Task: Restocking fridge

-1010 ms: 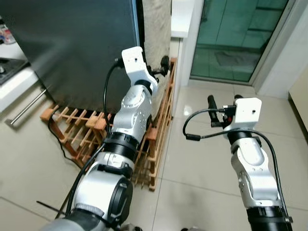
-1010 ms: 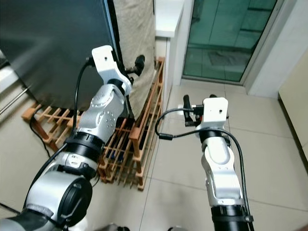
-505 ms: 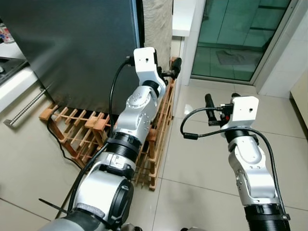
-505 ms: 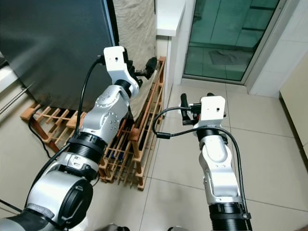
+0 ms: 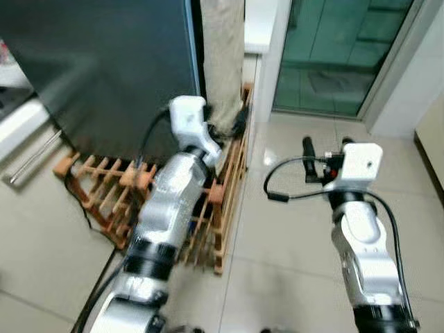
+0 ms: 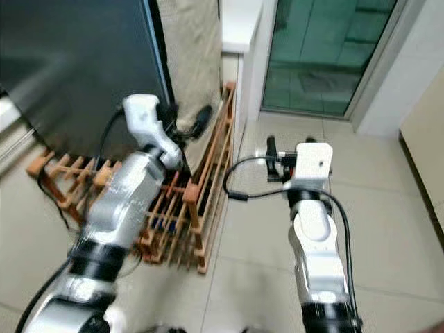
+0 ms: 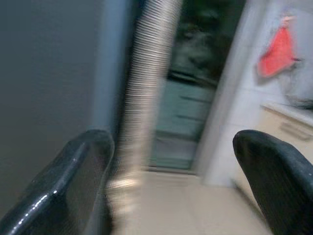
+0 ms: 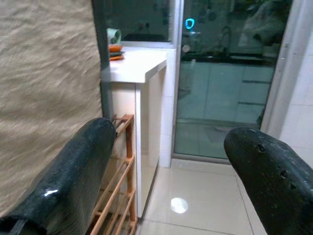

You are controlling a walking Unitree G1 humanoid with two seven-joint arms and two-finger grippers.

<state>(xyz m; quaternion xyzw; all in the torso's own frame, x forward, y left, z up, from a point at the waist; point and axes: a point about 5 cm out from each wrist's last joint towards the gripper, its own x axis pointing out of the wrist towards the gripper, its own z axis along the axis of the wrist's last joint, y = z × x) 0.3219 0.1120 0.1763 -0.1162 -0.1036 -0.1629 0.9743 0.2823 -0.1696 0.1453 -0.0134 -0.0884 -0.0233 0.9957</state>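
While we stand before the dark fridge (image 5: 104, 69), our left claw (image 5: 239, 119) is raised at the fridge's right edge, just beside the beige cloth (image 5: 222, 62) that hangs down there — its two black fingers (image 7: 73, 186) spread wide apart with nothing between them, as the left wrist view shows through some blur. Our right claw (image 5: 325, 147) is held up over the pale tiled floor (image 5: 291, 229), well apart from the fridge, and its fingers (image 8: 73, 181) also stand open and empty. A wooden rack (image 5: 222, 208) leans at the foot of the fridge, below the left arm, with a second stretch of slats raised on posts toward our left. Beyond the cloth we see a white bench (image 8: 134, 66) carrying a few small items too dim to name, and next to it a green-tinted glass door (image 5: 333, 55). At far left, a white worktop edge with a metal bar handle (image 5: 31, 159) shows beside the fridge door, which is shut.
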